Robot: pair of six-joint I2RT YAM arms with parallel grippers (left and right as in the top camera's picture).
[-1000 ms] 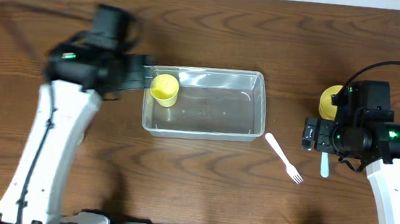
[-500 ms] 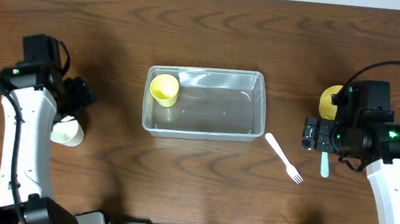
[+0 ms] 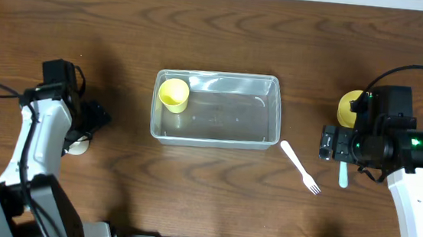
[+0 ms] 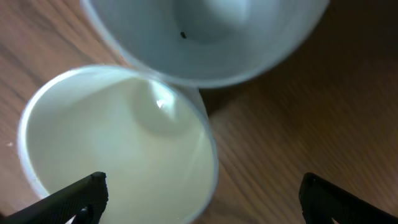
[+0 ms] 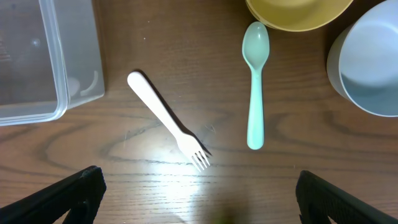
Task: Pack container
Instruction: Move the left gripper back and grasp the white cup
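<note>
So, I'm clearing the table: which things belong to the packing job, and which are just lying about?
Job: container, yellow cup inside it, white cup under left claw.
Lying about, possibly packed later: fork, spoon, yellow bowl, grey bowl.

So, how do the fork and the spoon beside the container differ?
The fork is white; the spoon is pale green. The fork lies slanted, tines away from the container; the spoon lies straight, its bowl close to the yellow bowl. Both lie flat on the table, outside the container.
</note>
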